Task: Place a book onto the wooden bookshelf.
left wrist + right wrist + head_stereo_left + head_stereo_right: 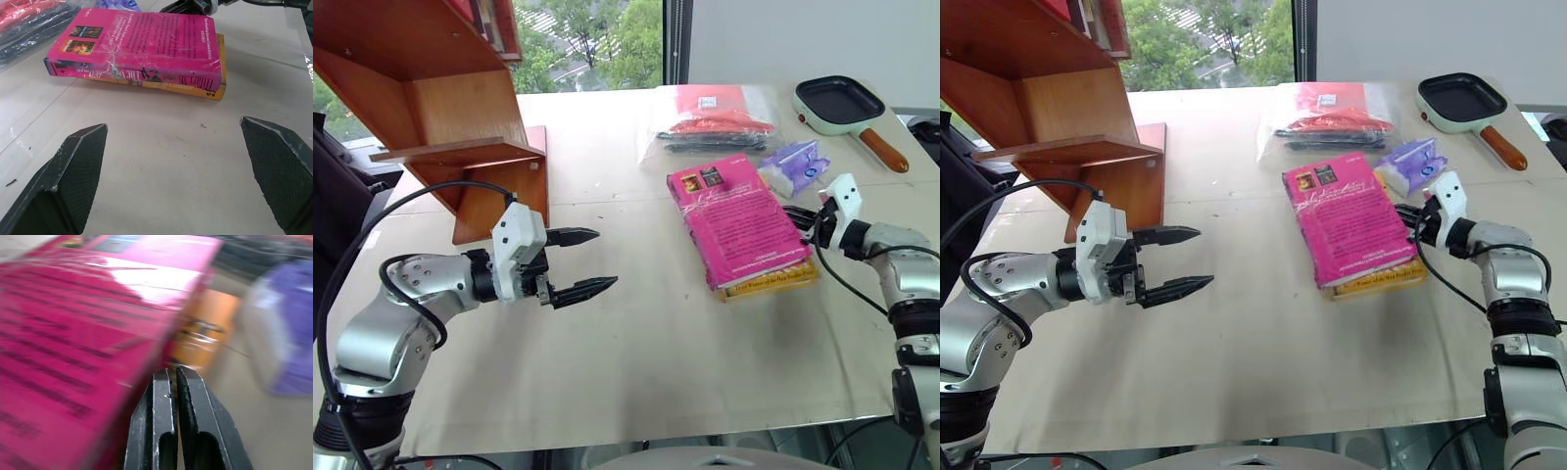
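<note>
Right gripper (173, 377), fingers pressed together, empty beside the book (736, 222); left gripper (587, 262) wide open.

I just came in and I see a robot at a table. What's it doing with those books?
The robot is going after the pink book, which lies on top of a yellow book on the table. Its right gripper is shut, its tips right at the pink book's edge, not holding it. Its left gripper hangs open above the table, aimed at the books. The wooden bookshelf waits at the table's far left. The book isn't lifted yet.
</note>
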You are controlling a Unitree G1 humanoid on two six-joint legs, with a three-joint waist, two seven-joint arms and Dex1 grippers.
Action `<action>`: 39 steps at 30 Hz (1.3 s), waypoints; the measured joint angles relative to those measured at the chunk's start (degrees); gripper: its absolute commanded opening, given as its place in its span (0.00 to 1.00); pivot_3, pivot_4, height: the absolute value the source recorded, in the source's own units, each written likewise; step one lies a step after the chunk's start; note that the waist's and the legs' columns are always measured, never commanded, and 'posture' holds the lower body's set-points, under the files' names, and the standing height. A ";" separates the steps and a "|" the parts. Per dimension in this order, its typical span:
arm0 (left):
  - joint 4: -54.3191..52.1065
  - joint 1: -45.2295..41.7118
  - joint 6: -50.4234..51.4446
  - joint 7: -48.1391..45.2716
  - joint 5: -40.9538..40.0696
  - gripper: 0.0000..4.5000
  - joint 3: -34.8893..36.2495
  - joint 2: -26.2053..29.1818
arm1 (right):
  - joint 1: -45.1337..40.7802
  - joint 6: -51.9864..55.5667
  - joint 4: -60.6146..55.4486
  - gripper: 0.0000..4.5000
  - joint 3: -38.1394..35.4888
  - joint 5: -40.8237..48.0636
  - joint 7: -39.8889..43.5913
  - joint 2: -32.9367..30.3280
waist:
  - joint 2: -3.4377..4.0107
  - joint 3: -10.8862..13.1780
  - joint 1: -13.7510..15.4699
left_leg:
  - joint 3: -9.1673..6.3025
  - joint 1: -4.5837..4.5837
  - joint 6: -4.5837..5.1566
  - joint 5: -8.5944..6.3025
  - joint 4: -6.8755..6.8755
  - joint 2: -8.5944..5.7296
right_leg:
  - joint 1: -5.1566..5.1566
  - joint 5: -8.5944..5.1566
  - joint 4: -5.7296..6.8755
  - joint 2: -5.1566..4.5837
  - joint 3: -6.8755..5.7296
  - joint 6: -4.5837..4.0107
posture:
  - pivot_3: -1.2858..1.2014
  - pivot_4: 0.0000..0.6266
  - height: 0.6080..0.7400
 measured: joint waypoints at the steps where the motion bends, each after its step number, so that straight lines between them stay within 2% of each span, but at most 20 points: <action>1: 0.00 0.00 -0.02 0.00 0.07 1.00 0.00 0.00 | 0.35 0.63 -1.06 0.01 0.20 0.43 0.59 0.22 | 0.00 0.00 0.02 | 0.00 0.00 0.00 0.00 0.00 0.00 | 0.00 0.00 0.00 0.00 0.00 0.00 | 0.52 0.24 1.00; 11: -0.09 0.62 0.02 0.88 0.23 1.00 -0.02 -0.65 | 2.06 3.44 -5.11 0.01 1.03 1.14 0.09 0.34 | 0.01 0.00 0.06 | 0.02 0.01 -0.02 -0.01 0.01 0.01 | -0.01 0.02 0.01 0.00 0.01 -0.03 | 0.52 0.24 1.00; 16: 0.06 0.42 3.06 6.61 -1.28 1.00 -0.58 -6.36 | 2.87 2.89 -5.02 0.01 -1.42 1.72 -0.55 -2.46 | 0.00 0.00 0.35 | 0.00 -0.01 -0.01 -0.01 0.04 0.01 | 0.00 0.03 0.02 0.00 -0.02 -0.03 | 0.52 0.24 1.00; 19: 3.37 -1.83 9.03 12.82 -3.57 1.00 -1.67 -12.45 | 8.98 5.31 -11.03 0.20 -5.66 5.69 2.77 -7.49 | 0.07 -0.02 1.43 | -0.06 -0.05 0.00 -0.01 0.06 0.00 | 0.00 0.03 0.01 0.04 -0.08 -0.02 | 0.52 0.24 1.00; 21: 8.01 -3.78 13.47 15.57 -5.31 1.00 -3.09 -15.97 | 14.25 8.05 -16.16 0.42 -9.46 8.61 5.27 -11.30 | 0.09 -0.02 1.80 | -0.07 -0.09 -0.01 -0.02 0.13 0.02 | 0.01 0.03 0.03 0.07 -0.11 -0.02 | 0.52 0.24 1.00; 22: 10.45 -5.07 15.59 16.79 -6.55 1.00 -3.15 -18.06 | 16.97 9.37 -18.96 0.51 -11.21 10.20 6.33 -12.86 | 0.08 -0.02 1.80 | -0.08 -0.08 0.00 -0.02 0.14 0.00 | 0.00 0.03 0.07 0.08 -0.13 -0.02 | 0.52 0.24 1.00; 23: 13.65 -7.18 17.81 18.12 -8.18 1.00 -2.88 -20.62 | 19.79 10.48 -22.38 0.55 -13.33 12.03 7.33 -13.94 | 0.01 0.00 1.81 | -0.13 -0.08 -0.01 -0.02 0.20 0.02 | 0.03 0.03 0.11 0.08 -0.19 -0.02 | 0.52 0.24 1.00; 24: 15.01 -8.19 18.82 18.62 -8.86 1.00 -2.84 -21.59 | 20.97 10.92 -23.92 0.69 -14.31 12.72 7.67 -14.19 | 0.00 0.00 1.75 | -0.12 -0.08 -0.01 -0.02 0.24 0.03 | 0.04 0.04 0.13 0.07 -0.16 -0.02 | 0.52 0.24 1.00; 25: 18.83 -11.25 21.74 20.01 -10.91 1.00 -2.63 -24.30 | 25.21 12.69 -28.91 0.75 -17.46 15.11 7.97 -14.73 | 0.00 -0.02 1.76 | -0.13 -0.07 0.01 -0.03 0.25 0.03 | 0.06 0.04 0.17 0.06 -0.18 -0.02 | 0.52 0.24 1.00; 27: 25.67 -15.85 26.51 22.56 -13.38 1.00 -1.87 -27.97 | 33.09 16.50 -38.98 0.97 -21.33 19.55 7.75 -14.66 | -0.06 -0.05 1.89 | -0.21 -0.03 0.19 -0.15 0.32 0.02 | 0.10 0.03 0.31 0.06 -0.27 -0.02 | 0.52 0.24 1.00; 29: 33.35 -20.20 31.66 25.86 -15.13 1.00 -0.23 -31.69 | 40.56 20.65 -48.92 0.99 -25.29 24.67 5.91 -13.29 | -0.10 -0.05 1.70 | -0.17 0.00 0.20 -0.16 0.37 0.02 | 0.09 0.03 0.46 0.06 -0.21 0.00 | 0.52 0.24 1.00; 33: 42.12 -27.08 38.35 31.87 -16.73 1.00 2.14 -35.84 | 49.31 25.26 -61.03 0.99 -31.62 30.74 1.89 -11.52 | -0.37 0.03 1.67 | -0.10 0.10 0.17 -0.14 0.49 0.03 | 0.16 0.02 0.52 0.08 -0.12 0.01 | 0.52 0.24 1.00; 35: 44.75 -29.84 40.20 34.44 -16.55 1.00 3.05 -37.05 | 51.76 25.99 -64.03 0.99 -33.52 31.91 0.45 -10.53 | -0.46 -0.01 1.86 | -0.13 0.11 0.12 -0.11 0.53 0.03 | 0.21 0.03 0.55 0.09 -0.17 0.01 | 0.52 0.24 1.00; 39: 54.24 -37.06 42.82 39.87 -16.32 1.00 6.05 -43.38 | 58.54 27.01 -69.52 0.99 -37.08 33.94 -3.48 -7.44 | -0.54 0.01 3.03 | -0.13 0.01 0.08 -0.11 0.78 0.02 | 0.21 0.03 0.58 0.10 -0.21 0.03 | 0.52 0.24 1.00</action>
